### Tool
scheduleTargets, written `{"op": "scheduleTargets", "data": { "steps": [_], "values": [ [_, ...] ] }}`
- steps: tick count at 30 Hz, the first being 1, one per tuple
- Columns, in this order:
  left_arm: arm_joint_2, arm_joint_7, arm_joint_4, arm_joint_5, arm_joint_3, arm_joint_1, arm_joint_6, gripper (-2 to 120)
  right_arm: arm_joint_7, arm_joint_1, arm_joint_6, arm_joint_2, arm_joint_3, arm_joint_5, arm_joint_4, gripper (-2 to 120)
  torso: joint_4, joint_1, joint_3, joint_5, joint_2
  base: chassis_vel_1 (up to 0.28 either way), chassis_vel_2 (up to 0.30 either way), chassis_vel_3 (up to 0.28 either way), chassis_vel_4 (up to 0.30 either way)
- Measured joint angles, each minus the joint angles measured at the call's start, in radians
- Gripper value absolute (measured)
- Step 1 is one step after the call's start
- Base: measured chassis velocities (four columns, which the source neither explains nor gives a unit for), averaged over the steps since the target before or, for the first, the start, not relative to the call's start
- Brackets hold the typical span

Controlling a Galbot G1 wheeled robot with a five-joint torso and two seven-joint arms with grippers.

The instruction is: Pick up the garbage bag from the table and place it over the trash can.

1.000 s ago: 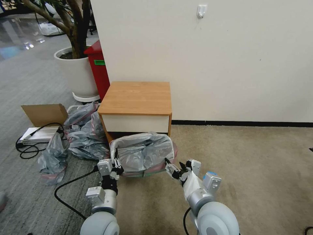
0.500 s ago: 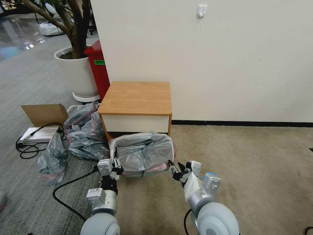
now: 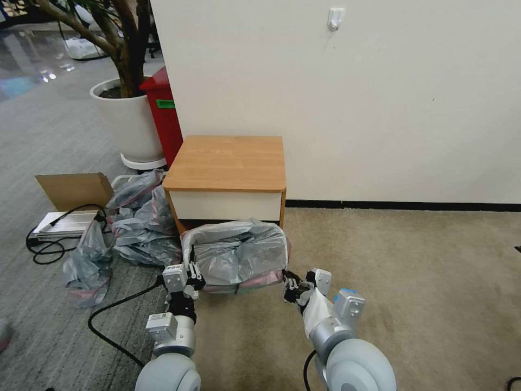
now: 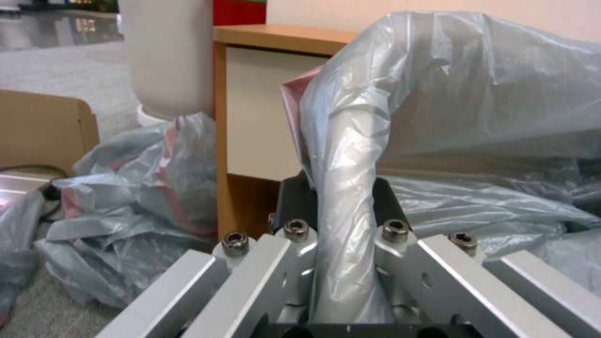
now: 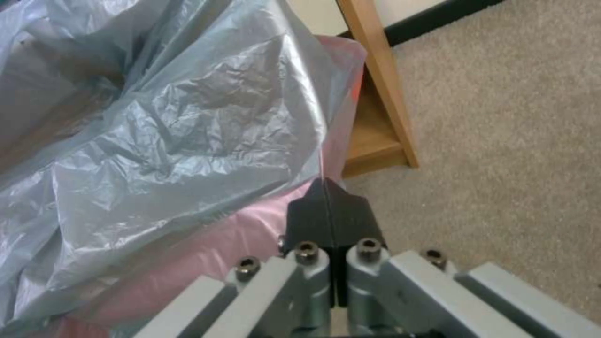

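The grey crinkled garbage bag [image 3: 236,252] is spread over a box-shaped form on the floor in front of the table [image 3: 228,163]; the trash can is hidden beneath it. Its pinkish-red rim band hangs along the near side. My left gripper [image 3: 190,274] is at the bag's near left corner, shut on a bunched fold of the garbage bag [image 4: 344,188] that runs up between its black fingers [image 4: 294,206]. At the near right corner, my right gripper [image 3: 290,283] has its fingers [image 5: 350,216] pressed together on the bag's thin edge beside the pink band [image 5: 206,244].
A heap of spare grey bags [image 3: 141,217] lies left of the table, with a cardboard box [image 3: 73,189], a power strip and black cable [image 3: 108,320]. A red bin [image 3: 163,114] and white plant pot [image 3: 127,119] stand behind. Beige carpet [image 3: 407,271] lies open to the right.
My right gripper moved in to the bag's near right corner and its fingers went from spread to shut. The left gripper kept its hold and place.
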Motion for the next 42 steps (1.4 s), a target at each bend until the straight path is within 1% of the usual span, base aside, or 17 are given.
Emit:
{"op": "scheduleTargets", "data": {
  "steps": [10, 23, 25, 27, 28, 30, 31, 32, 33, 34, 35, 36, 37, 38, 39, 40, 42],
  "values": [
    [-0.006, -0.004, 0.003, -0.005, 0.003, -0.005, 0.0, 5, -0.019, -0.01, 0.009, 0.0, 0.001, -0.031, -0.001, 0, 0.0, 0.0, 0.0, 0.0, 0.0, 0.0, 0.0, 0.0, 0.0],
    [-0.022, -0.033, -0.022, -0.11, -0.008, -0.016, 0.019, 5, -0.04, -0.026, 0.029, 0.003, 0.003, -0.08, -0.015, 0, 0.0, 0.0, 0.0, 0.0, 0.0, 0.0, 0.0, 0.0, 0.0],
    [-0.025, -0.034, -0.023, -0.113, -0.01, -0.016, 0.02, 5, -0.051, -0.028, 0.046, 0.005, 0.006, -0.113, -0.019, 0, 0.0001, 0.0, 0.0, 0.0, 0.0, 0.0, 0.0, 0.0, 0.0],
    [-0.027, -0.035, -0.022, -0.114, -0.018, -0.017, 0.02, 5, -0.113, -0.041, 0.144, 0.009, 0.017, -0.222, -0.024, 0, 0.0, 0.0, 0.0, 0.0001, 0.0, 0.0, 0.0, 0.0, 0.0],
    [-0.027, -0.035, -0.022, -0.114, -0.018, -0.017, 0.02, 5, -0.113, -0.041, 0.144, 0.009, 0.017, -0.222, -0.024, 0, 0.0, 0.0, 0.0, 0.0001, 0.0, 0.0, 0.0, 0.0, 0.0],
    [-0.024, -0.035, -0.018, -0.114, -0.024, -0.018, 0.025, 5, -0.236, -0.052, 0.265, 0.005, 0.04, -0.337, -0.037, 0, 0.0, 0.0, 0.0, 0.0, 0.0, 0.0, 0.0, 0.0, 0.0],
    [-0.011, -0.03, -0.018, -0.114, -0.025, -0.018, 0.034, 5, -0.38, -0.054, 0.38, -0.007, 0.08, -0.461, -0.064, 0, 0.0001, 0.0, 0.0, 0.0, 0.0, 0.0, 0.0, 0.0, 0.0],
    [0.022, -0.012, -0.025, -0.12, -0.033, -0.018, 0.055, 5, -0.658, -0.035, 0.576, -0.052, 0.175, -0.666, -0.122, 4, -0.0001, 0.0, 0.0, 0.0001, 0.0, 0.0, 0.0, 0.0, 0.0],
    [0.034, -0.002, -0.03, -0.126, -0.038, -0.018, 0.063, 5, -0.783, -0.02, 0.635, -0.077, 0.212, -0.711, -0.138, 7, 0.0, 0.0, 0.0, 0.0002, 0.0, 0.0, 0.0, 0.0, 0.0],
    [0.045, 0.008, -0.036, -0.134, -0.044, -0.018, 0.07, 5, -0.887, -0.005, 0.668, -0.102, 0.245, -0.732, -0.149, 12, -0.0001, 0.0, 0.0, 0.0001, 0.0, 0.0, 0.0, 0.0, 0.0],
    [0.045, 0.008, -0.036, -0.134, -0.044, -0.018, 0.07, 5, -0.887, -0.005, 0.668, -0.102, 0.245, -0.732, -0.149, 12, -0.0001, 0.0, 0.0, 0.0001, 0.0, 0.0, 0.0, 0.0, 0.0],
    [0.051, 0.013, -0.04, -0.139, -0.048, -0.018, 0.076, 5, -0.944, 0.004, 0.681, -0.116, 0.263, -0.739, -0.154, 15, 0.0, 0.0, 0.0, 0.0001, 0.0, 0.0, 0.0, 0.0, 0.0],
    [0.065, 0.026, -0.049, -0.152, -0.055, -0.018, 0.088, 5, -1.066, 0.03, 0.704, -0.15, 0.298, -0.761, -0.161, 22, 0.0, 0.0, 0.0, 0.0002, 0.0, 0.0, 0.0, 0.0, 0.0],
    [0.069, 0.028, -0.051, -0.155, -0.056, -0.017, 0.09, 5, -1.104, 0.04, 0.71, -0.16, 0.31, -0.771, -0.164, 24, 0.0001, 0.0, 0.0, 0.0002, 0.0, 0.0, 0.0, 0.0, 0.0],
    [0.069, 0.028, -0.051, -0.155, -0.056, -0.017, 0.09, 5, -1.104, 0.04, 0.71, -0.16, 0.31, -0.771, -0.164, 24, 0.0001, 0.0, 0.0, 0.0002, 0.0, 0.0, 0.0, 0.0, 0.0],
    [0.081, 0.038, -0.055, -0.16, -0.062, -0.017, 0.098, 5, -1.228, 0.076, 0.73, -0.201, 0.34, -0.816, -0.172, 32, 0.0, 0.0, 0.0, 0.0001, 0.0, 0.0, 0.0, 0.0, 0.0],
    [0.088, 0.043, -0.055, -0.16, -0.064, -0.016, 0.101, 5, -1.289, 0.097, 0.738, -0.226, 0.352, -0.842, -0.174, 37, 0.0, 0.0, 0.0, 0.0001, 0.0, 0.0, 0.0, 0.0, 0.0]
  ]
}}
